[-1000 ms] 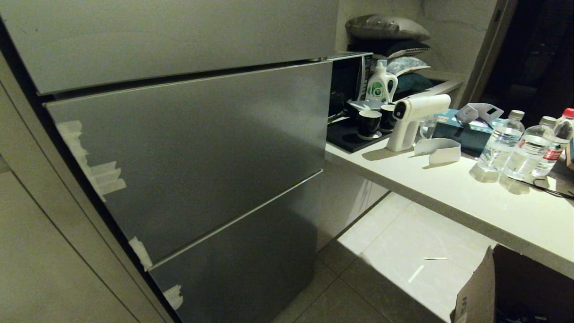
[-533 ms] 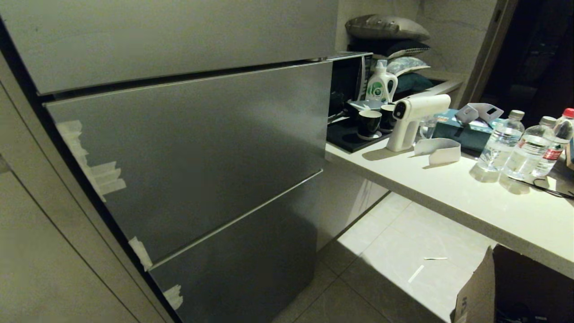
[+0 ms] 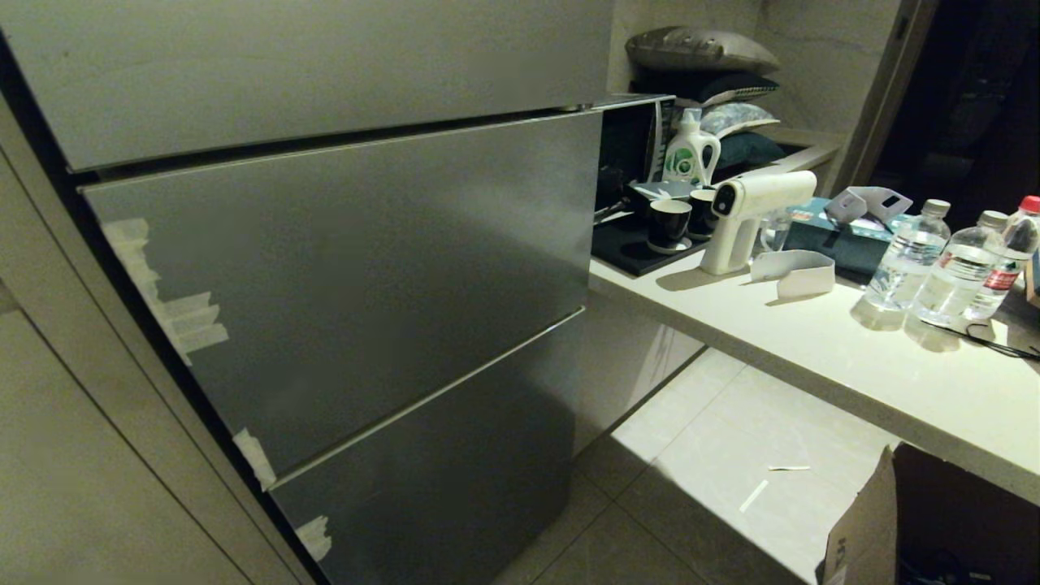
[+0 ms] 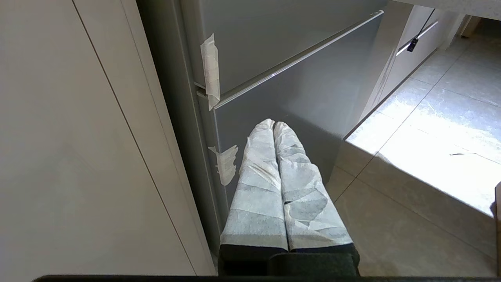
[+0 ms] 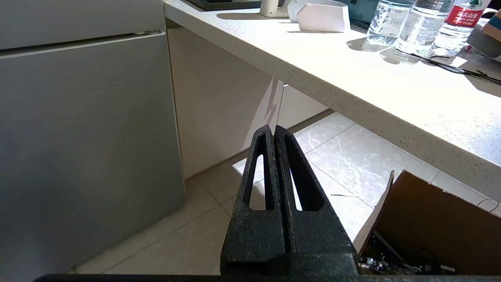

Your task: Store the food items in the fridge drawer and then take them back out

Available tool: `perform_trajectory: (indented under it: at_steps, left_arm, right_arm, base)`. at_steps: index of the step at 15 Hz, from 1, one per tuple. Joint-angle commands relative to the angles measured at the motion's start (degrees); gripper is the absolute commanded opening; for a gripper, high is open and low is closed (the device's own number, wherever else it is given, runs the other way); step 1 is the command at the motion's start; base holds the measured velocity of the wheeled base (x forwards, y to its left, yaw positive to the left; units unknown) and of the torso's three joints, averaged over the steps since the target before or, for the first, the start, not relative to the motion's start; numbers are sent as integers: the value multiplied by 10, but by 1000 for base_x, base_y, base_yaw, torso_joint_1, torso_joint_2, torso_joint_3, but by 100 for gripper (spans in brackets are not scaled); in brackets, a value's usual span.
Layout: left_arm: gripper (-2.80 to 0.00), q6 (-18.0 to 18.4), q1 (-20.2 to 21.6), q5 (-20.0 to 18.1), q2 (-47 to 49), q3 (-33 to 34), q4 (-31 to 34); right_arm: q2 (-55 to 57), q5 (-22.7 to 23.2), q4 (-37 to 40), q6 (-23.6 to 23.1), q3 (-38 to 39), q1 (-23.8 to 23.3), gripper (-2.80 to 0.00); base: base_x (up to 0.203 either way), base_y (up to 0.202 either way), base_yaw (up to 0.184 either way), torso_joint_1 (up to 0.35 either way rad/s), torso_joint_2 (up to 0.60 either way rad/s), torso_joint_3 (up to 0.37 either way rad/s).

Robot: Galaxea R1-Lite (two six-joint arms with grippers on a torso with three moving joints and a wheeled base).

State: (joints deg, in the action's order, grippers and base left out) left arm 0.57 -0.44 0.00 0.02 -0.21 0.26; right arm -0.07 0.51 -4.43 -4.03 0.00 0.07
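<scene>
Both pincers closed & empty, tape-wrapped left gripper (image 4: 274, 124) just short of the grey steel fridge drawer front (image 4: 297, 90), black right gripper (image 5: 273, 128) beside it: pinched tips could skid off that slick panel w/o catching its edge.

The red wrap label (image 5: 464, 15) on the clear plastic water bottle with the red cap (image 3: 1010, 262), standing at the far end of the pale speckled stone counter (image 5: 391, 90), carries writing: white Chinese characters, too small to make out for certain. The white detergent bottle's (image 3: 689, 151) green emblem shows no legible words.
</scene>
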Motion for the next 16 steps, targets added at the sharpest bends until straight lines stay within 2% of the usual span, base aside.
perform_trajectory:
  at_steps: [1,16]
  left_arm:
    - [-280,0,0,0,1,-1,1]
    - [-280,-6,0,0,0,1,-5]
  right_arm:
    - [0,0,-1,0,18,0,-280]
    - [0,0,-1,0,18,0,-280]
  base:
    - [0,0,0,0,0,0]
    - [0,0,0,0,0,0]
